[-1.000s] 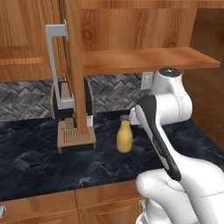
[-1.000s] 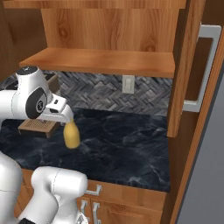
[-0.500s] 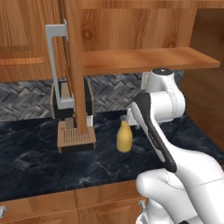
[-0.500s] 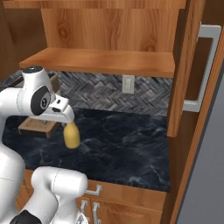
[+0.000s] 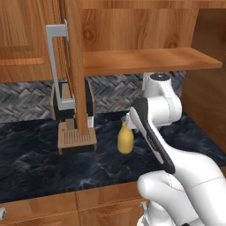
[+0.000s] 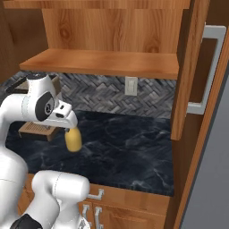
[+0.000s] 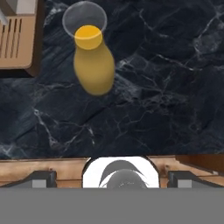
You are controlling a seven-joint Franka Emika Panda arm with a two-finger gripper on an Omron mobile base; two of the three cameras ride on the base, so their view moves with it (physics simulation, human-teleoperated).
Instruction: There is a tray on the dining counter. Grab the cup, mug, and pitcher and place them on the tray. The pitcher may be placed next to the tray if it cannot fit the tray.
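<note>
The pitcher [image 5: 125, 138] stands upright on the black marble surface [image 5: 39, 165], just beside a coffee machine. The robot's hand hangs above it, and the claw is spread. The pitcher looks rigid, smooth and probably slippery; its rounded body would resist a pinch, so I'd take it at the narrow neck. From overhead, the hand view reveals its clear round mouth [image 7: 85, 19], which the side views hide.

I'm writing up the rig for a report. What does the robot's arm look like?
A glossy white arm of rounded, bulbous segments, with dark grey joint bands and a dark stripe down one link. Two small dark grey finger tips show in the hand view.
</note>
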